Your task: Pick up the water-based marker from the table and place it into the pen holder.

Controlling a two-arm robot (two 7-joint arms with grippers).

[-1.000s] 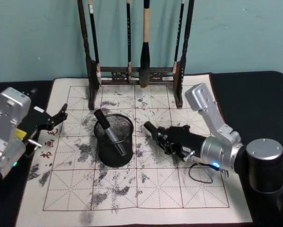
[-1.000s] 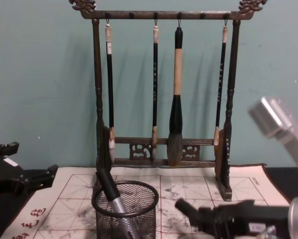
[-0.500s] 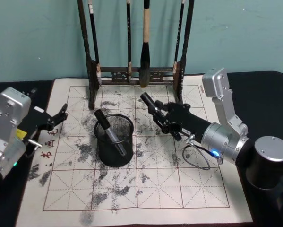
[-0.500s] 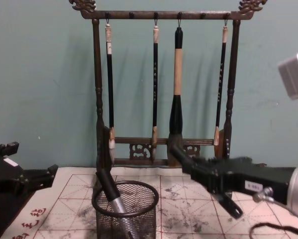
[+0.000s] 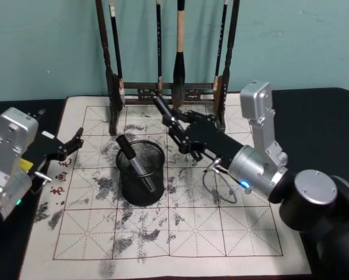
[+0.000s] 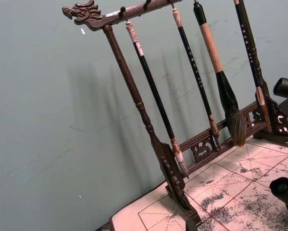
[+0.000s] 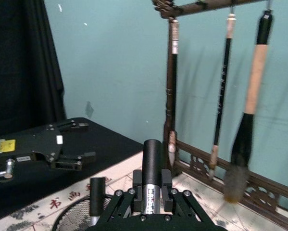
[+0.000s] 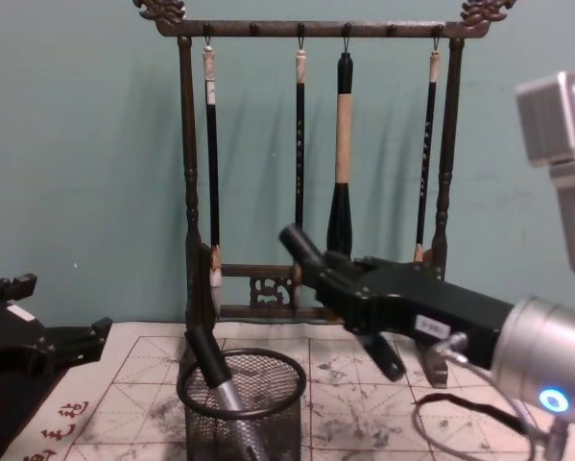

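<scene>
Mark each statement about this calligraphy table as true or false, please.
1. The right gripper holds a marker in its jaws, raised above the mat. True.
2. The pen holder is empty. False: a second marker leans inside it.
3. The left gripper sits at the mat's left edge, jaws open. True.
4. The brush rack carries two brushes. False: four hang from it.

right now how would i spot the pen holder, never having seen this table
Start at the gridded calligraphy mat bearing the wooden brush rack. Just left of its centre stands the pen holder: the only round black wire-mesh cup, one marker leaning inside.
</scene>
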